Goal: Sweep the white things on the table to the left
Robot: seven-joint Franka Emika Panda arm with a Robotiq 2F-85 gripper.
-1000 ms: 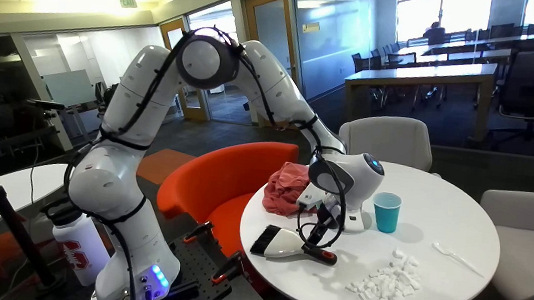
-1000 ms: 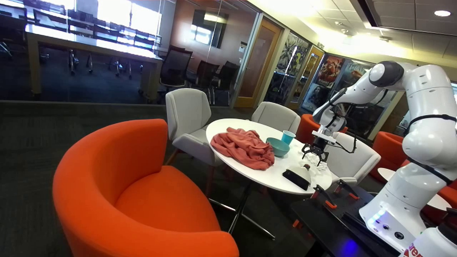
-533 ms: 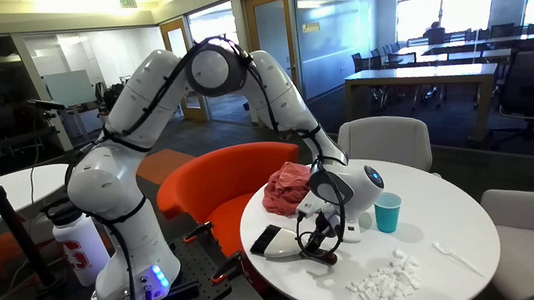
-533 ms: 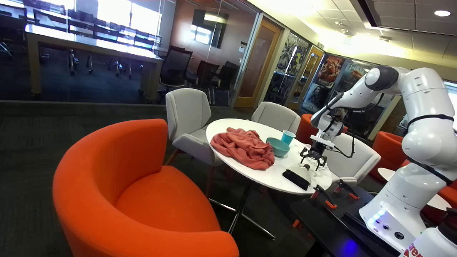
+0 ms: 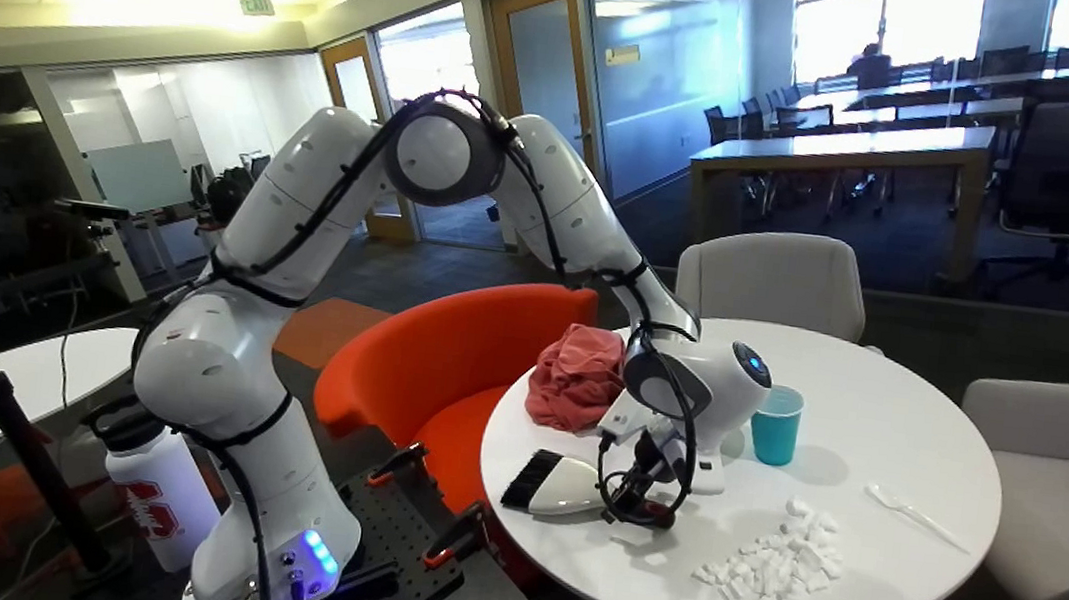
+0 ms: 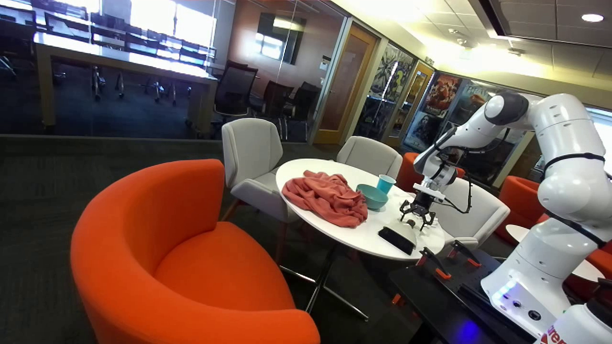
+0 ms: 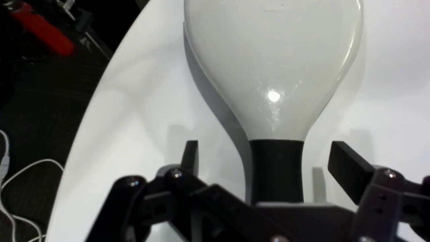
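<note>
The white bits (image 5: pixel 781 568) look light and lie on the table (image 5: pixel 893 421) near the brush (image 7: pixel 268 60), so the hand (image 7: pixel 267 161), fingers (image 7: pixel 349 171) apart on both sides of the stiff-looking black handle (image 7: pixel 277 171), should squeeze there.

I'm seeing white chunks (image 5: pixel 783 576) loosely heaped on the round table (image 5: pixel 913 424), lower right in an exterior view!

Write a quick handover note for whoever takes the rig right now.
End effector: open, jaws either side of the handle of the brush, holding nothing.
On the table, near its edge: white bits in a loose heap, apart from the brush.
Done: in place at the handle; not yet gripped.
Left: probably grip it, then sweep the white bits left.
</note>
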